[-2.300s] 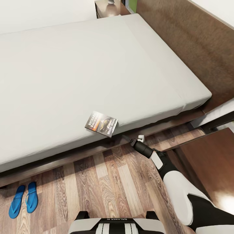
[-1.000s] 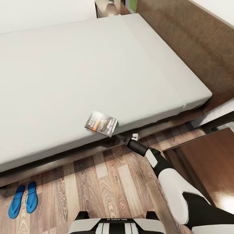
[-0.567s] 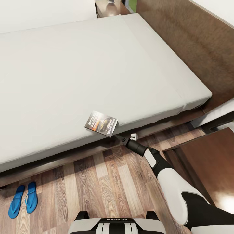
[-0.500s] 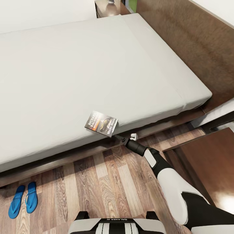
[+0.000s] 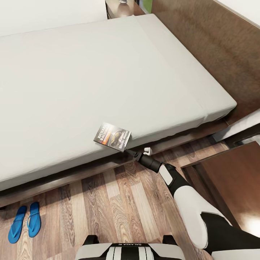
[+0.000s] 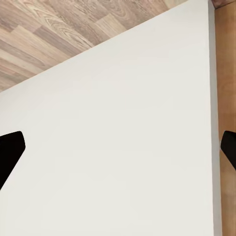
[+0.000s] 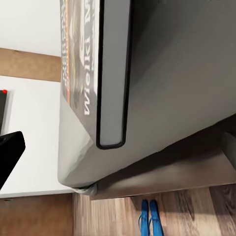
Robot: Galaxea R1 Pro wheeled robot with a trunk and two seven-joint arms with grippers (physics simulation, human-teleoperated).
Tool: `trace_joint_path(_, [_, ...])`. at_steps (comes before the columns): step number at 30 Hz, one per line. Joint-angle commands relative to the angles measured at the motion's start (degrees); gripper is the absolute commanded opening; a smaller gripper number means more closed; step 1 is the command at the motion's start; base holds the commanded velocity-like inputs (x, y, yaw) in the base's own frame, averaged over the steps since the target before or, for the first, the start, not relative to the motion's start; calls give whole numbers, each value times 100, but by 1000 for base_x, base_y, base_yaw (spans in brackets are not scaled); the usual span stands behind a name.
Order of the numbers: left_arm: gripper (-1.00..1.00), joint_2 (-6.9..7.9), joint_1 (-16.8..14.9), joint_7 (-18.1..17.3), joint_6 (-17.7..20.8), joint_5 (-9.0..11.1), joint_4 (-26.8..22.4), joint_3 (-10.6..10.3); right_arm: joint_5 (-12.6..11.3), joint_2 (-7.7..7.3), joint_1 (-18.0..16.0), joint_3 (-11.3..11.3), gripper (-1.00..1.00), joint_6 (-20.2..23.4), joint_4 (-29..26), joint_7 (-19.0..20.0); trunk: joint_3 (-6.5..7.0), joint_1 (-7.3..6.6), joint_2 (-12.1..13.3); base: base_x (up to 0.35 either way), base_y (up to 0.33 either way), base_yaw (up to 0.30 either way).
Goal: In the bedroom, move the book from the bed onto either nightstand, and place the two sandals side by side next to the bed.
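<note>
The book (image 5: 112,136), dark-covered with an orange band, lies flat on the near edge of the bed's grey mattress (image 5: 90,72), one corner overhanging. My right gripper (image 5: 129,152) is open and reaches from the floor side to that overhanging corner. In the right wrist view the book's page edge (image 7: 113,73) stands close between the jaws, one black fingertip (image 7: 7,155) showing beside it. The two blue sandals (image 5: 24,225) lie side by side on the floor by the bed frame, far left; they appear small as sandals (image 7: 149,219). My left gripper (image 6: 118,150) is open over a white surface.
A dark-brown nightstand (image 5: 231,180) stands right of my right arm; another nightstand (image 5: 121,7) sits beyond the bed's far corner. The headboard (image 5: 216,47) runs along the right. Wood-plank floor (image 5: 119,202) lies between my base and the bed frame.
My right gripper has moved up and left from the floor side until it reaches the book's overhanging corner. Book and sandals have not moved; the camera shifted slightly.
</note>
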Motion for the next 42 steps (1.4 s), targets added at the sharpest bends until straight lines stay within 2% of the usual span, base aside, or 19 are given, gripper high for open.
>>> trace_joint_path(1, [100,-3,1,8,-25,59,4,-50,-19,5,-4,-26,100,55,1,15,-2,0,-1,0,0,0])
trace_joint_path(25, [100,-11,1,3,-29,57,6,-50,-19,21,-66,-10,100,65,1,15,-2,0,-1,0,0,0])
trace_joint_path(29, [100,-12,1,3,-29,57,6,-52,-19,22,-92,-10,100,65,1,15,-73,88,-162,0,0,0])
trace_joint_path(42, [100,-12,1,3,-29,57,6,-54,-12,24,-115,-5,100,65,1,15,-73,88,-162,0,0,0])
